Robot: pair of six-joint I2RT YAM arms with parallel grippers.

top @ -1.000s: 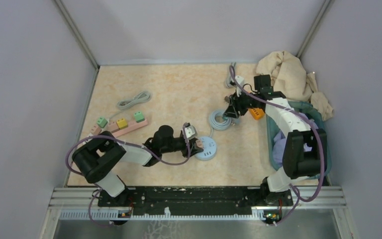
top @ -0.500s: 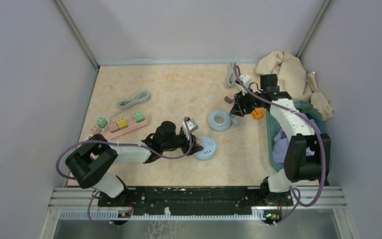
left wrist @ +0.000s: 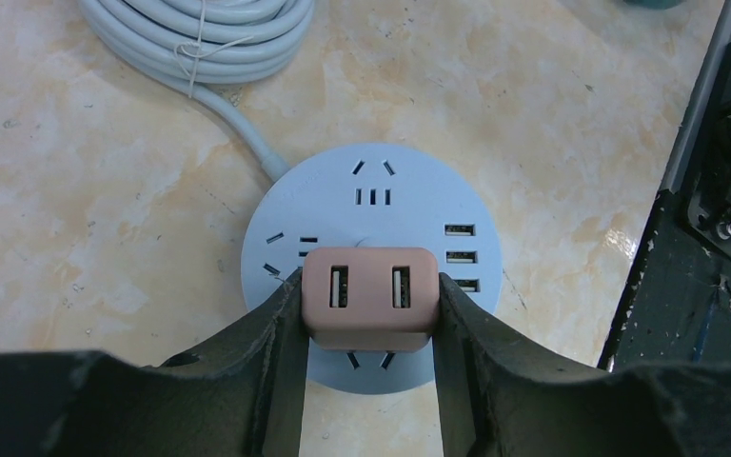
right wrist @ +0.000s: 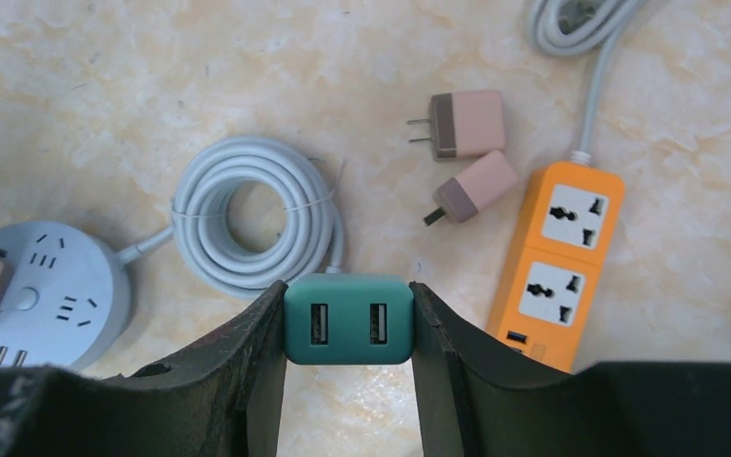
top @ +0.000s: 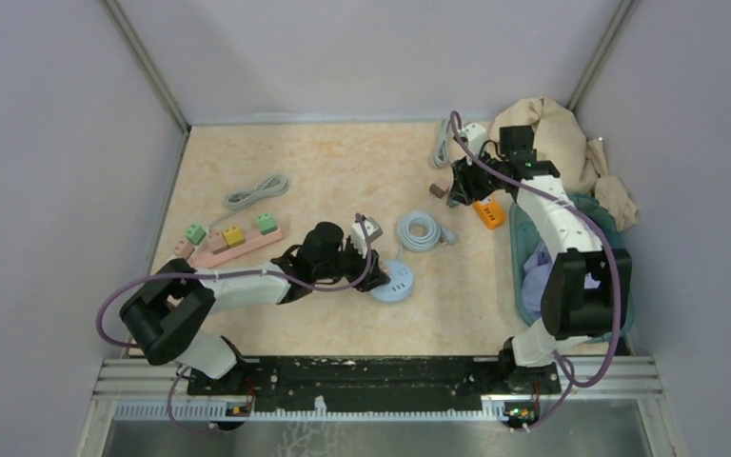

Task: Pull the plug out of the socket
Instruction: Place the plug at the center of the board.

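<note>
**Got a grip on it, can't say if it's out**

So my left gripper is clamped on the pink plug, one finger flat against each side, with its two USB ports facing my wrist camera. The plug sits over the near part of the round socket, that pale blue disc lying on the table. Whether the prongs are seated in the slots, I honestly can't tell from this angle. The socket's cord runs off to the coiled cable just beyond it.

My right gripper is closed around a teal plug, held up in the air well apart from the socket, over toward the far right of the table. Below it lie the orange power strip and a pair of loose pink adapters, close together between the strip and the coil.
</note>
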